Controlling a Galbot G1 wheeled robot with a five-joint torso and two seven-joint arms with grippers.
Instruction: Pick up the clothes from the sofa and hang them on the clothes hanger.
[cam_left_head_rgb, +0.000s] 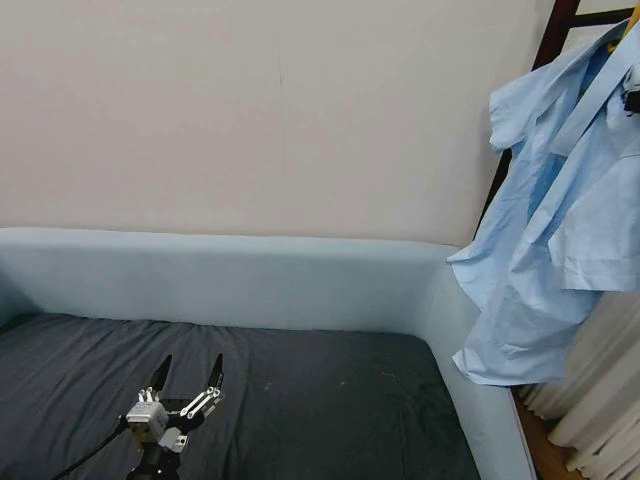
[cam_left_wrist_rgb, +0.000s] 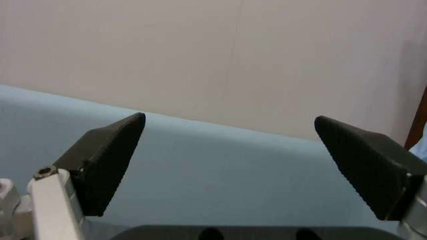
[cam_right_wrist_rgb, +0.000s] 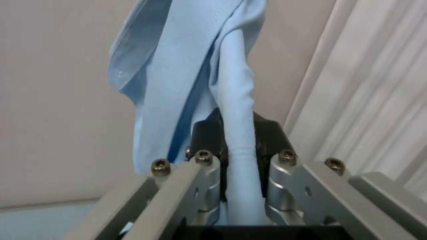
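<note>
my right gripper (cam_right_wrist_rgb: 237, 137) is clenched on the shirt (cam_left_head_rgb: 545, 250). in the right wrist view a rolled band of the pale blue cloth runs straight down between my two black pads (cam_right_wrist_rgb: 203, 132) and on between the metal finger links, pinched tight from both sides. above the pads the cloth spreads into wider folds with a stitched hem along one edge. behind it stand a plain wall (cam_right_wrist_rgb: 53, 100) on one side and a pleated pale curtain (cam_right_wrist_rgb: 373, 90) on the other.

in the head view the shirt hangs high at the far right, up against the dark pole of the rack (cam_left_head_rgb: 556, 25), clear of the seat of the sofa (cam_left_head_rgb: 250, 275). it falls in loose folds. its lowest corner hangs just beside the sofa's right arm, and i cannot tell whether it touches it. i also cannot tell whether the shirt rests on the rack or hangs from my grip alone.

my left gripper (cam_left_head_rgb: 192, 365) is low at the left, over the dark grey cushion (cam_left_head_rgb: 330, 400), pointing towards the pale blue backrest. its jaws are spread wide and released, holding and touching nothing. in the left wrist view the two ribbed black fingertips (cam_left_wrist_rgb: 110, 155) stand well apart, with the backrest and the wall showing in the gap.
</note>
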